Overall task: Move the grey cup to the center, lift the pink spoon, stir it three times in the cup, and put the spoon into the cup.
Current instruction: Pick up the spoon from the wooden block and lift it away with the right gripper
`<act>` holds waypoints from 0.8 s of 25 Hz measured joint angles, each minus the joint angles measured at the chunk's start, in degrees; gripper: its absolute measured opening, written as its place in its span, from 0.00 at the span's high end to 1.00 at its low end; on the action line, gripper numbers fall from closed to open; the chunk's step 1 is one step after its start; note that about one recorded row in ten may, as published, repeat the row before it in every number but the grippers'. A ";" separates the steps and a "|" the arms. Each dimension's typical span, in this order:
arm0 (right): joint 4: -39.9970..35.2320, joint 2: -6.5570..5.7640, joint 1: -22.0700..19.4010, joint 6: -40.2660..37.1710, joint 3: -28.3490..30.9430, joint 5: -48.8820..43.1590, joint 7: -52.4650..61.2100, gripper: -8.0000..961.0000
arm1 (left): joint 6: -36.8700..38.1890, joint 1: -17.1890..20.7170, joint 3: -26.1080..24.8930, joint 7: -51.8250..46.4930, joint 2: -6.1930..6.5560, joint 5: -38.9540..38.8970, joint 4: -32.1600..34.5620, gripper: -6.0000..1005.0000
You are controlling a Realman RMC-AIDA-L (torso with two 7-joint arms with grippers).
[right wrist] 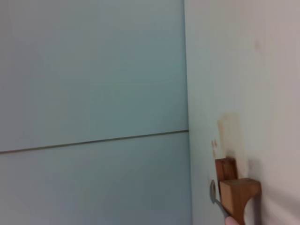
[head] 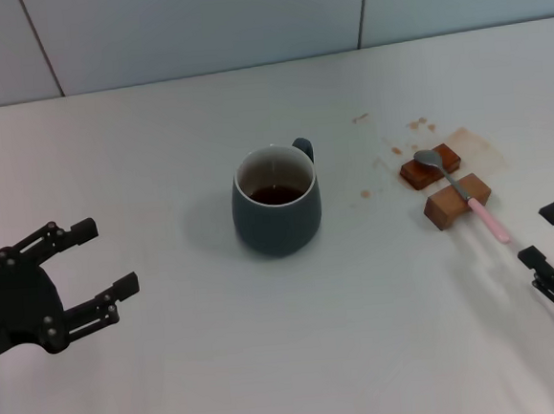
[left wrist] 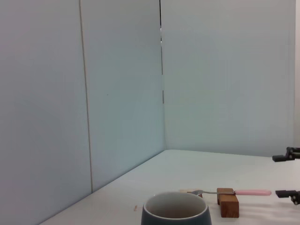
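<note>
The grey cup stands upright at the middle of the white table, handle turned to the far side, brown liquid inside. It also shows in the left wrist view. The pink spoon lies across two brown blocks to the cup's right, bowl toward the far side, pink handle toward me. It shows in the left wrist view too. My left gripper is open and empty, left of the cup and well apart from it. My right gripper is open and empty, just right of the spoon's handle end.
Two brown wooden blocks hold the spoon up. Brown stains mark the table around them. A pale panelled wall runs along the table's far edge.
</note>
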 joint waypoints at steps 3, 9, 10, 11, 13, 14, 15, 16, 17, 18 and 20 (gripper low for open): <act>-0.02 -0.03 1.16 1.70 -0.73 -0.13 -0.05 0.20 | 0.06 0.08 -0.03 0.00 -0.04 -0.14 -0.02 0.19; -0.10 -0.13 2.83 3.49 -1.21 -0.68 -0.06 0.20 | 0.20 0.26 0.00 0.00 -0.05 -0.62 -0.03 0.19; -0.14 -0.14 3.02 3.76 -1.35 -0.69 -0.06 0.20 | 0.21 0.29 0.02 0.00 -0.08 -0.66 -0.04 0.19; -0.14 -0.14 3.02 3.76 -1.35 -0.69 -0.06 0.20 | 0.21 0.33 0.02 0.00 -0.10 -0.67 -0.03 0.19; -0.38 -0.15 3.56 4.77 -1.52 -0.71 -0.06 0.20 | 0.23 0.36 0.02 0.00 -0.11 -0.68 -0.03 0.19; -0.38 -0.15 3.56 4.77 -1.52 -0.71 -0.06 0.20 | 0.37 0.46 -0.02 0.00 -0.12 -0.82 -0.03 0.19; -0.46 -0.15 3.69 5.15 -1.58 -0.71 -0.06 0.20 | 0.40 0.47 -0.02 0.00 -0.13 -0.83 -0.03 0.19; -0.52 -0.15 3.85 5.47 -1.68 -0.72 -0.07 0.20 | 0.44 0.48 -0.03 0.00 -0.13 -0.84 -0.03 0.19; -0.55 -0.15 4.07 5.68 -1.84 -0.72 -0.07 0.20 | 0.44 0.48 -0.03 0.00 -0.13 -0.84 -0.03 0.19; -0.55 -0.15 4.47 5.95 -2.13 -0.72 -0.07 0.20 | 0.48 0.48 -0.04 0.00 -0.13 -0.85 -0.03 0.19; -0.55 -0.15 4.64 5.99 -2.16 -0.72 -0.08 0.20 | 0.48 0.49 -0.04 0.00 -0.13 -0.85 -0.03 0.19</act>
